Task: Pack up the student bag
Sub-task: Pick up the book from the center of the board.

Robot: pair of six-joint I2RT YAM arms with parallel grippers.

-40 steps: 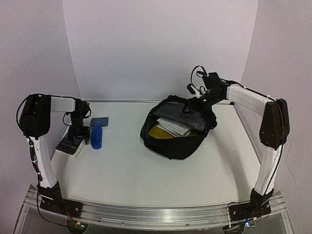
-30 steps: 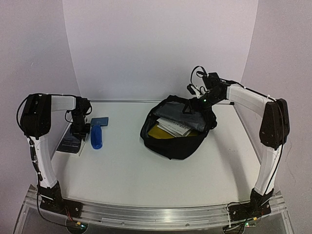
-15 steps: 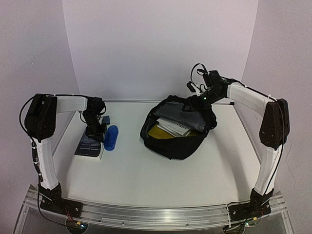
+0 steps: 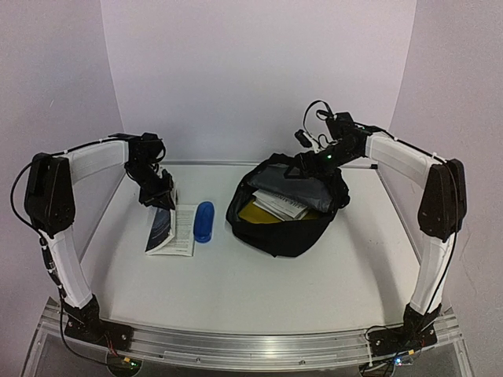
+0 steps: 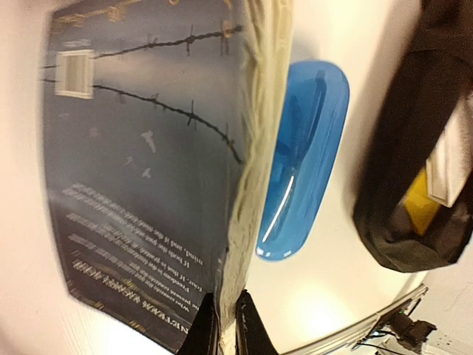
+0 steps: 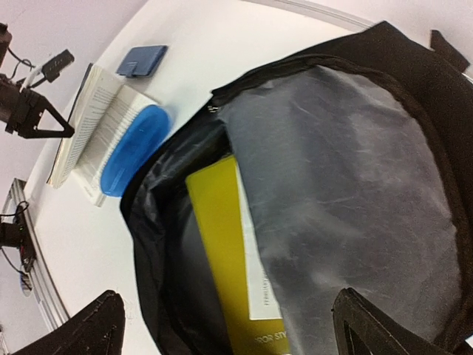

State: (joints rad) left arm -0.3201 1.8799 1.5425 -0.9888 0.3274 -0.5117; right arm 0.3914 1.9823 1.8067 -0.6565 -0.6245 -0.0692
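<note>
Left gripper (image 5: pixel 225 329) clamps the floppy paperback (image 5: pixel 140 170) at 9 o'clock; take the limp backpack (image 6: pixel 355 185) by its rim with your spread right gripper (image 6: pixel 225 314).

The white smooth bench (image 4: pixel 259 287) fills the lower half of the top view. Right of the centre lies a large black soft fabric backpack (image 4: pixel 284 237), resting directly on the bench. Just to its left, apart from it, lies a blue oval plastic case (image 4: pixel 203 221). Touching the left side of the case is a paperback book with a dark grey-blue cover (image 4: pixel 168 229), its pages fanned partly open. In the right wrist view a small flat dark blue object (image 6: pixel 144 59) lies at the upper left, near the book.
</note>
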